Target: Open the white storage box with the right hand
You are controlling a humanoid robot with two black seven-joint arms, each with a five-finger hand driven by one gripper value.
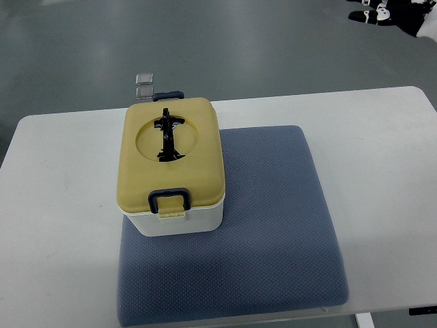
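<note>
A white storage box [179,220] with a yellow lid [171,164] stands on the left part of a blue-grey mat [273,225]. The lid is down. A dark blue latch [169,199] sits at its near edge and another [168,96] at its far edge. A black folding handle [168,137] lies in the round recess on top of the lid. Of my hands, only part of the right one shows in the top view.
The mat lies on a white table [382,137] whose far edge borders a grey floor. Two small clear squares [144,85] lie on the floor just behind the box. My black-and-white right hand shows at the top right corner.
</note>
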